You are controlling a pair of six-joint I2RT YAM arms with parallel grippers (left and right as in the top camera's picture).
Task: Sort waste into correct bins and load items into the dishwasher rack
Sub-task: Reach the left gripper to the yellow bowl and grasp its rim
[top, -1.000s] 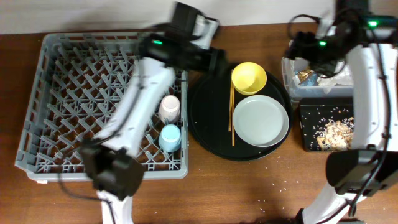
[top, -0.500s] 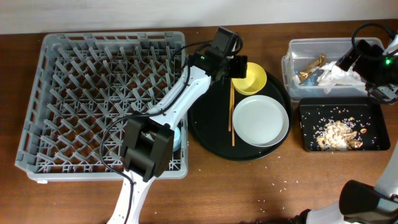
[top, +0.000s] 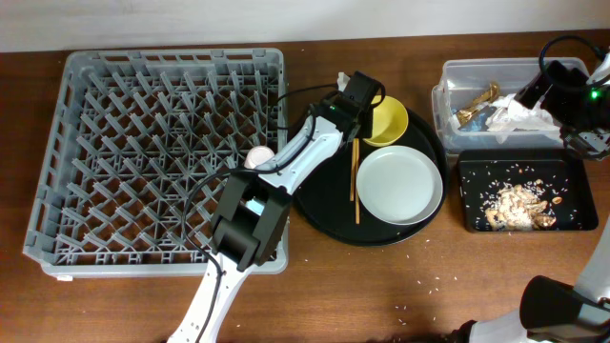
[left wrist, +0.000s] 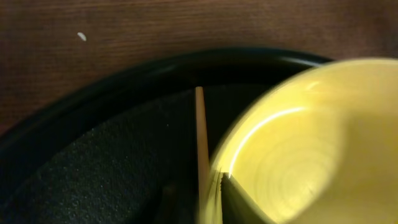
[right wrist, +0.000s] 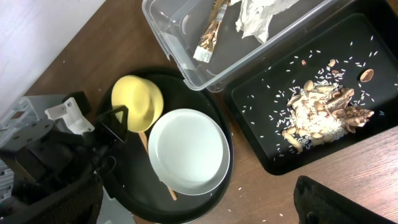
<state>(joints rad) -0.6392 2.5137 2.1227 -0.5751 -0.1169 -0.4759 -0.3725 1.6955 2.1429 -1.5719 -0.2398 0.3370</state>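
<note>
L gripper (left wrist: 204,198) on yellow bowl (left wrist: 298,143) rim

2 white arms (top: 297,157), black joints (top: 250,221), green lights (top: 588,93).

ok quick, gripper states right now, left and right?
Left gripper: jaws either side of the yellow bowl rim; clamped or not, cannot tell.
Right gripper: open, holding nothing.

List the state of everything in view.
yellow bowl: upright, empty, on round tray.
left gripper: astride yellow bowl's rim, grip unclear.
plate: empty, on round tray.
chopsticks: lying beside plate.
pink cup: in dishwasher rack.
clear tub: holds napkins, wrappers.
black tray: holds food scraps.
right gripper: open, empty.
</note>
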